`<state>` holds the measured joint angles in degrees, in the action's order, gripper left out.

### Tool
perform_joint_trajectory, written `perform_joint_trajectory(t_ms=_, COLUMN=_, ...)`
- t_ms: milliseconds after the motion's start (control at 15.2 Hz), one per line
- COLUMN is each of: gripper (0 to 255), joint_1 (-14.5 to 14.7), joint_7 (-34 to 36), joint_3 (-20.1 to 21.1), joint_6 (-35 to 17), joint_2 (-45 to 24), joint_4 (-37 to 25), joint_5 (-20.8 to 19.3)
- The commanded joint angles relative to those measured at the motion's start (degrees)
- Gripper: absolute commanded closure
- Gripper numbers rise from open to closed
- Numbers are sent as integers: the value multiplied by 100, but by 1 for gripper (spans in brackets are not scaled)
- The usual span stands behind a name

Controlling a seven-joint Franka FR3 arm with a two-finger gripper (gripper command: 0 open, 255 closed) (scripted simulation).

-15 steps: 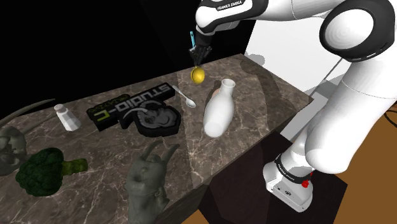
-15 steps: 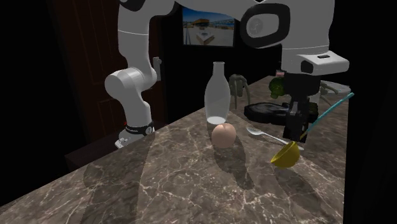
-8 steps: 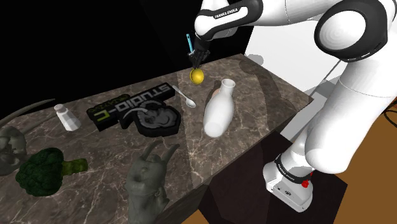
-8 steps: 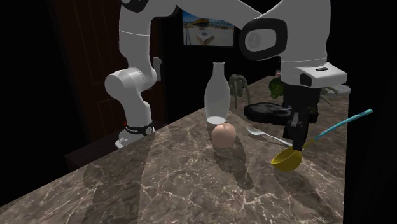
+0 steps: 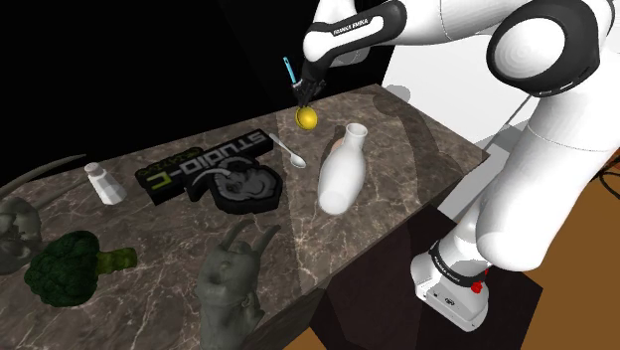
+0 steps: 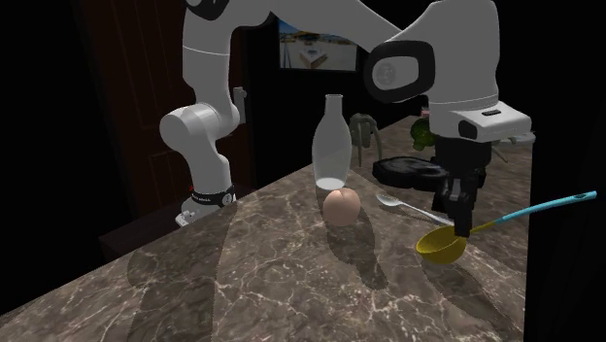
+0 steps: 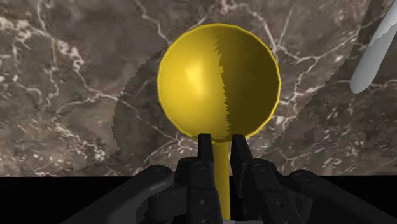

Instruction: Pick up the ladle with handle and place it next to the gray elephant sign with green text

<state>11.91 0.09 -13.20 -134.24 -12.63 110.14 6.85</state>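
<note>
**A:** Is the pick done?

**B:** I judge so. The black gripper [image 7: 221,141] has its two fingers clenched on the stem of the ladle [image 7: 218,79], just behind the yellow bowl. The bowl hangs over the marble counter [image 5: 397,129] with its shadow thrown to one side, so it looks lifted clear.

**A:** Where is it relative to the sign?

**B:** In the shoulder view the ladle is near the counter's far edge, beyond the metal spoon [image 5: 289,152]. The dark sign [image 5: 214,169] with the grey elephant and green lettering lies toward that view's lower left. It is apart from the ladle, with the spoon roughly between them.

**A:** So what is left?

**B:** The carry across the spoon toward the sign, the lowering onto bare marble beside it, and the release. In the second exterior view the turquoise handle sticks out sideways, so I would mind the white bottle [image 5: 341,174] nearby during the swing
</note>
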Motion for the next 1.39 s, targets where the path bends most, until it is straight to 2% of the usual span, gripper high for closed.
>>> perform_joint_trajectory(t_ms=0, gripper=255, joint_1=15, joint_7=26, joint_3=19, joint_6=182, joint_2=-186, joint_4=175, joint_5=-8)
perform_joint_trajectory(t_ms=330, gripper=255, joint_1=6, joint_7=28, joint_3=29, joint_6=182, joint_2=-185, joint_4=175, joint_5=-11)
perform_joint_trajectory(t_ms=396, gripper=0, joint_1=24, joint_7=62, joint_3=40, joint_6=151, joint_2=-227, joint_4=160, joint_5=-14)
perform_joint_trajectory(t_ms=660, gripper=0, joint_1=44, joint_7=57, joint_3=27, joint_6=-57, joint_2=39, joint_4=632, joint_5=-57)
perform_joint_trajectory(t_ms=726, gripper=0, joint_1=5, joint_7=28, joint_3=29, joint_6=182, joint_2=-185, joint_4=175, joint_5=-11)
perform_joint_trajectory(t_ms=990, gripper=0, joint_1=32, joint_7=128, joint_3=-16, joint_6=786, joint_2=230, joint_4=-29, joint_5=-164)
perform_joint_trajectory(t_ms=1320, gripper=0, joint_1=31, joint_7=128, joint_3=-15, joint_6=786, joint_2=230, joint_4=-29, joint_5=-165)
